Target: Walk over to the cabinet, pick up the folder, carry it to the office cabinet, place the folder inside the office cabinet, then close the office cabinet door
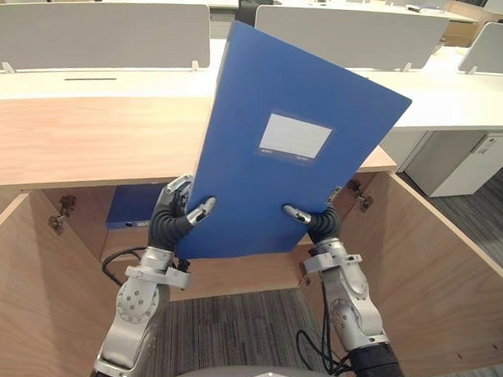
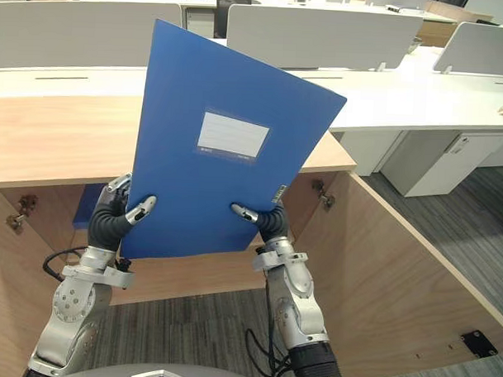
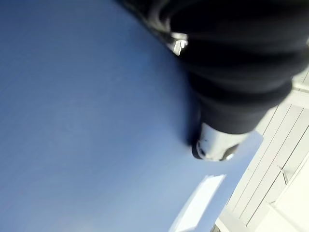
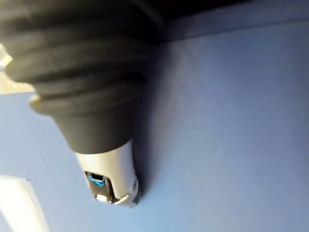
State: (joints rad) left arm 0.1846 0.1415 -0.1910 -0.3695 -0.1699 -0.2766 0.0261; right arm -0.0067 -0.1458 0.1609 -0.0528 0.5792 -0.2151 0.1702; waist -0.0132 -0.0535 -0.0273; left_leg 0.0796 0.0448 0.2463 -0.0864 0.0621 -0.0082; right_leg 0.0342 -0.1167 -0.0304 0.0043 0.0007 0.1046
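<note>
You are in the carry-and-place step. The folder is off any support, held upright and slightly tilted between the left robot hand and the right robot hand. The right robot hand pinches a lower corner and the left robot hand is opening to let go, each with the thumb lying on the front face and the fingers behind. The labelled face is turned toward you and rises well above both robot hands.

The cabinet stands open just beyond the robot hands. One door is swung out beside the left robot hand, the other door beside the right. A second folder lies inside, past the left robot hand.

As I judge it, the next move calls for drawing the left robot hand back while the right one keeps holding the folder up, and only then lowering and tipping the folder so it passes under the wood surface and into the opening. The tall face may otherwise catch that edge. Both doors are not yet closed.

Beyond the surface, far from both robot hands, white desks with grey screens fill an office. Grey carpet lies below the robot hands.
</note>
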